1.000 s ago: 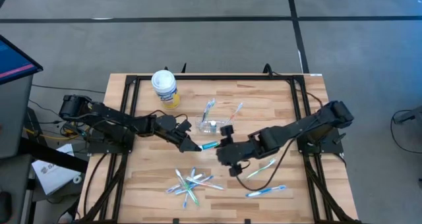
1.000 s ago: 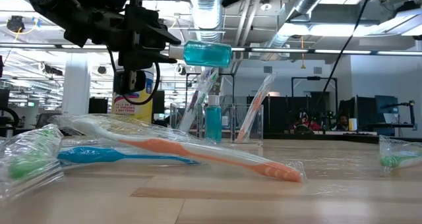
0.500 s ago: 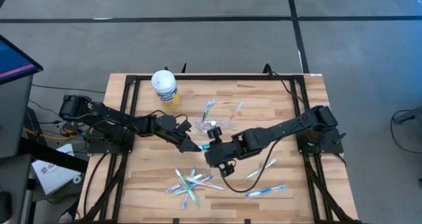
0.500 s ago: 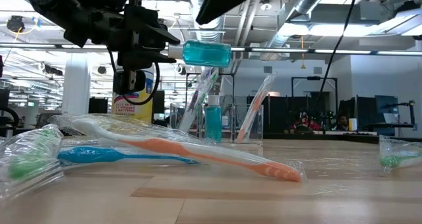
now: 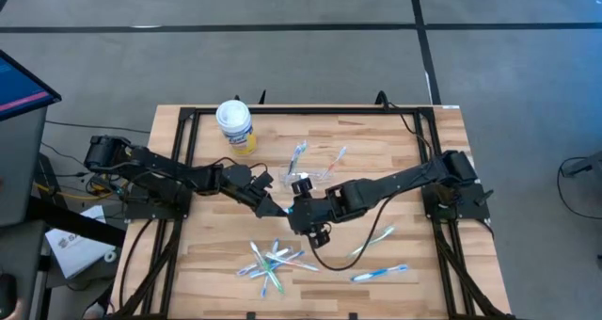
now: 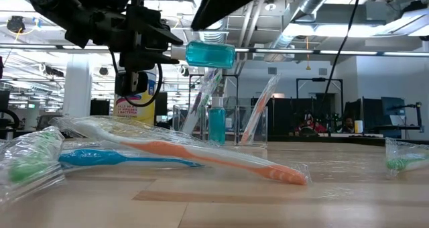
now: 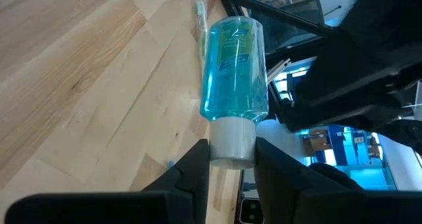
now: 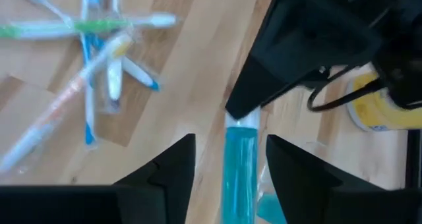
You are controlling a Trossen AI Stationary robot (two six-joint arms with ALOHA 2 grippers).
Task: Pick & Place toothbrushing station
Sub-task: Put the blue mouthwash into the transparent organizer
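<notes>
Wood: a pale wooden table (image 5: 395, 141) with a black frame holds everything.
Far left: the left arm reaches in toward the middle of the table.
Back left: a white tub with a yellow label (image 5: 234, 125) stands upright, apart from the work.
Left gripper: the left gripper (image 7: 231, 159) is clenched on the white cap of a small teal tube (image 7: 234, 69), holding it level in the air above the table, probably so the other arm can take its free end.
Centre: a clear cup (image 5: 303, 180) sits just behind the tube, already holding several items.
Front centre: a loose heap of wrapped toothbrushes (image 5: 276, 260) lies on the table, not yet sorted.
Right gripper: the right gripper (image 8: 227, 159) has its jaws part open just above the tube's body, not yet closed on it.
Front right: two more brushes (image 5: 376, 254) lie well apart from the heap.
Overhead view only: shows both arms meeting at the centre.
Table-level view only: shows the tube lifted clear of the wood.
Wrist views only: show which end each gripper has.
</notes>
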